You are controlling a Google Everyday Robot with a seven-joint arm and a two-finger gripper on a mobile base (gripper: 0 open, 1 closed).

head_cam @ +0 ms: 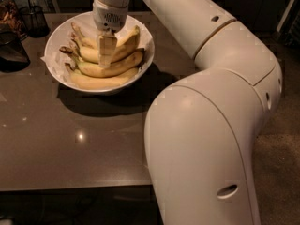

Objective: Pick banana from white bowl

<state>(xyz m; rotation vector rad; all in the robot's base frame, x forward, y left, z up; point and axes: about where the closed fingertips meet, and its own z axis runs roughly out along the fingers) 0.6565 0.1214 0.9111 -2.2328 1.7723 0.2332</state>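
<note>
The white bowl (143, 64) stands on the dark table at the upper left and holds several pale-yellow bananas (101, 81) with brownish stems pointing left. My gripper (106, 60) reaches straight down into the middle of the bowl. Its tips rest among the upper bananas (126, 46), over the middle of the pile. The pale fingers (107, 48) hide part of the bananas under them. I cannot see a banana lifted out of the pile.
My big white arm fills the right half of the view and hides the table there. A dark wire-mesh cup (33, 18) stands at the far left behind the bowl. A dark object (11, 50) lies left of the bowl. The table's front edge (70, 187) runs below.
</note>
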